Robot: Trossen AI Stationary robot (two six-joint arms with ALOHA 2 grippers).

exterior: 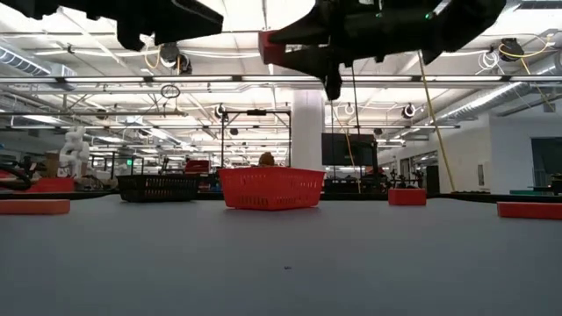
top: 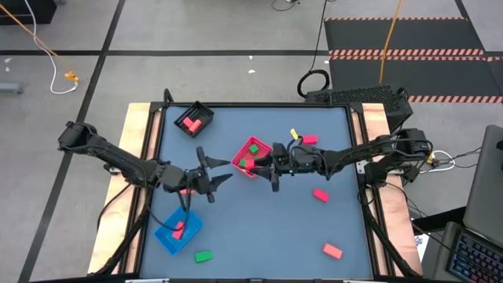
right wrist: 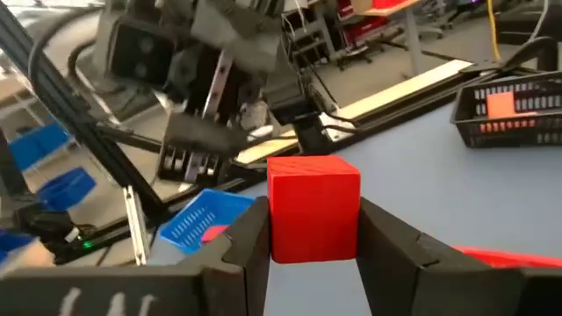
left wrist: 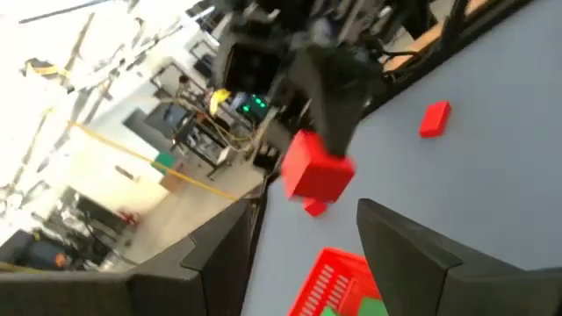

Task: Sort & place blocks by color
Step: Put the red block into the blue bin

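I am clamping a small solid red cube (right wrist: 313,207) between the fingers of my right gripper (top: 275,167), lifted high above the pink-red square mesh tray (top: 243,148) so it clears the wall. My left gripper (top: 211,171), jaws spread and empty, is waiting near the tray's other side.

I count three trays: one black tray (top: 206,111), one red tray (top: 240,149) and one blue tray (top: 167,237).

Green blocks (top: 203,256): three in total.

Red blocks (top: 321,194): at least six. The black tray's contents may be one piece or two, and I cannot resolve which.

Small yellow item (top: 295,134): one.
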